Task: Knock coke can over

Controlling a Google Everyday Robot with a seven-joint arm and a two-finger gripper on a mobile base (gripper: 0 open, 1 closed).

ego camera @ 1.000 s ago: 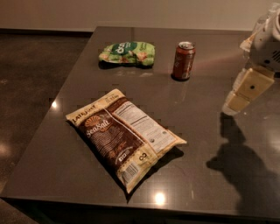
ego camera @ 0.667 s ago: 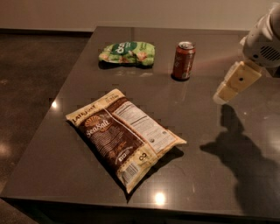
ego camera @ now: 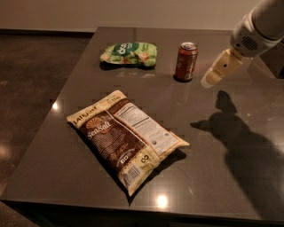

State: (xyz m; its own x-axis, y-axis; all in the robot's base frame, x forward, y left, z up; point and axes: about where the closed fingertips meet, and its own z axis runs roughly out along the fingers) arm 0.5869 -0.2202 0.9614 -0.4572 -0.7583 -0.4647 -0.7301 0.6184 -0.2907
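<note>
The tool (ego camera: 211,77) has swung in toward the coke can (ego camera: 185,61) over the last second: it was well off to the can's right and lower in the view, and it now hangs just beside the can on that same side, not touching it. The tool is open. The can has not shifted and stands upright near the far edge of the tabletop (ego camera: 66,177), silver rim up. The approach looks nearly closed, so what is left, as I judge it, is a short sideways push against the can's wall to tip it; a snack bag lies near the can on its far side, within reach of the fall.

A green snack bag (ego camera: 128,53) lies to the left of the can, apart from it. A large brown chip bag (ego camera: 126,137) lies flat, well in front of the can. The tabletop is dark and glossy, carrying bright spots of reflected light and the arm's broad shadow to the front right of the can. Left of it is a dark floor (ego camera: 35,66), and behind the can a pale wall (ego camera: 133,13)
</note>
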